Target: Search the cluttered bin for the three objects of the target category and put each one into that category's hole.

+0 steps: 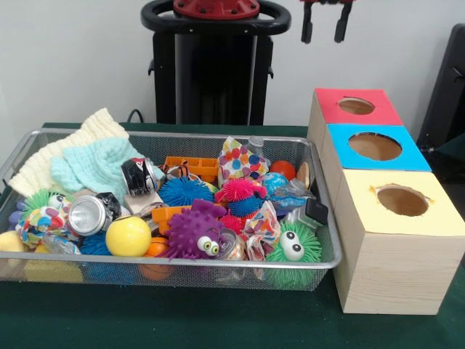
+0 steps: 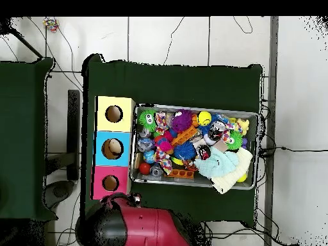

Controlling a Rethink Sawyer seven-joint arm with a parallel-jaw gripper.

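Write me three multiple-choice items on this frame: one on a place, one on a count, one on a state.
1. Which box stands nearest the green spiky toy with eyes?
A. red-topped box
B. blue-topped box
C. yellow-topped box

2. How many boxes with a round hole stand beside the bin?
A. two
B. three
C. four

3. Where is the end effector?
A. raised above the table, holding nothing
B. down in the bin, closed on a ball
C. inside the blue-topped box's hole

Answers:
1. C: the green spiky toy lies in the mesh bin's corner next to the yellow-topped box.
2. B: red-topped box, blue-topped box and yellow-topped one stand in a row.
3. A: the end effector hangs at the front view's top, fingers apart and empty.
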